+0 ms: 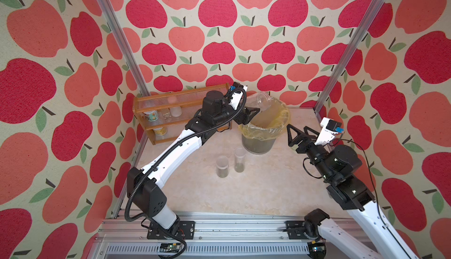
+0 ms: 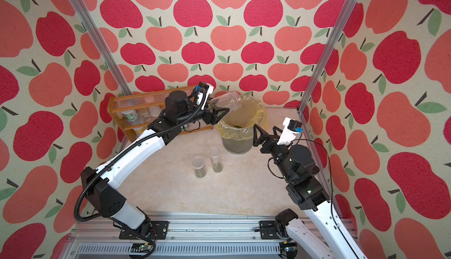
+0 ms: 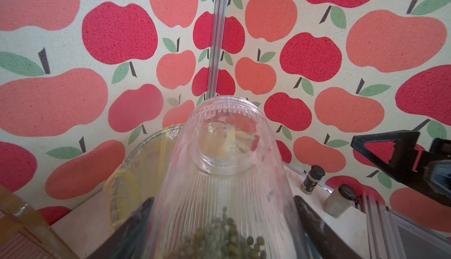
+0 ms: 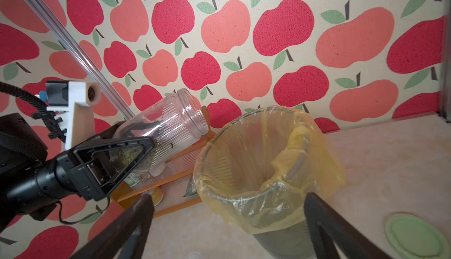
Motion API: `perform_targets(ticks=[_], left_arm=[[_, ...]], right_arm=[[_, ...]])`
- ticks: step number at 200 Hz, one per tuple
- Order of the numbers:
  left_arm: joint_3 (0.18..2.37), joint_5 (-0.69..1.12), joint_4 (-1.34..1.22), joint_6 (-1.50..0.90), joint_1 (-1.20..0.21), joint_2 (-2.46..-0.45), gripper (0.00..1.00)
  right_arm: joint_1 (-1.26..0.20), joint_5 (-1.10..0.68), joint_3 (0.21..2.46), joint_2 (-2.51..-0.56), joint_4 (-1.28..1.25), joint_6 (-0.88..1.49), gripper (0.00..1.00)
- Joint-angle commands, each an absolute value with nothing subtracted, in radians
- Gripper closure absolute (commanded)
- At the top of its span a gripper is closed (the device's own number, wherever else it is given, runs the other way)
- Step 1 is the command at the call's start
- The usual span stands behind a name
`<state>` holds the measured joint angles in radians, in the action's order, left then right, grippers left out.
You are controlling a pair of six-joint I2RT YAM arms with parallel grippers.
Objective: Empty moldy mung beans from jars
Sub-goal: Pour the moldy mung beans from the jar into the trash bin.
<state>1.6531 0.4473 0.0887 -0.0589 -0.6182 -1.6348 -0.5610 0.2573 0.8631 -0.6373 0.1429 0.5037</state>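
1. Left gripper [image 4: 153,134] – fingers part-way apart and clamped on the wide ribbed jar [image 4: 175,121], one finger on each side of its lower body.
2. The wide ribbed jar is off the table [image 1: 244,191] and lidless. It lies tipped well over, with its open mouth pointing away from the gripper toward the bin [image 1: 258,145]. In both top views the mouth end sits above the bin's rim on the rack side.
3. Mung beans [image 3: 219,233] – a small dull green heap inside the held jar, gathered at the base end between the fingers. The neck and mouth look clear.
4. Right gripper [image 1: 296,128] – fingers spread wide with nothing between them. It hangs above the table just beside the bin, on the side away from the rack, and points toward it.
5. The bin is lined with a yellow bag. In a top view a dark green patch shows at the bottom of the bag.
6. The short jar [image 1: 222,166] and the tall slim jar [image 1: 239,160] stand upright and close together on the table in front of the bin. Each has a green layer at its base.
7. A pale green lid [image 4: 415,235] lies flat on the table, seen in the right wrist view.
8. A wooden rack [image 1: 156,97] stands at the back, on the left arm's side, with printed cans on it.
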Motion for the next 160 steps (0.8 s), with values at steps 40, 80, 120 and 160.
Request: perform_targets(ticks=[40, 80, 120, 160], left_arm=[[2.143, 0.388, 0.542, -0.047, -0.634, -1.952, 0.56], [2.439, 0.334, 0.697, -0.025, -0.657, -2.134, 0.58], [2.516, 0.3, 0.796, 0.004, -0.665, -2.14, 0.58], [2.423, 0.204, 0.758, 0.069, -0.738, -2.042, 0.58]], right_arm=[[-0.549, 0.381, 0.78, -0.548, 0.271, 0.438, 0.01], [-0.535, 0.389, 0.787, -0.511, 0.306, 0.424, 0.01], [-0.527, 0.421, 0.773, -0.438, 0.346, 0.427, 0.01], [-0.525, 0.412, 0.762, -0.41, 0.347, 0.446, 0.01]])
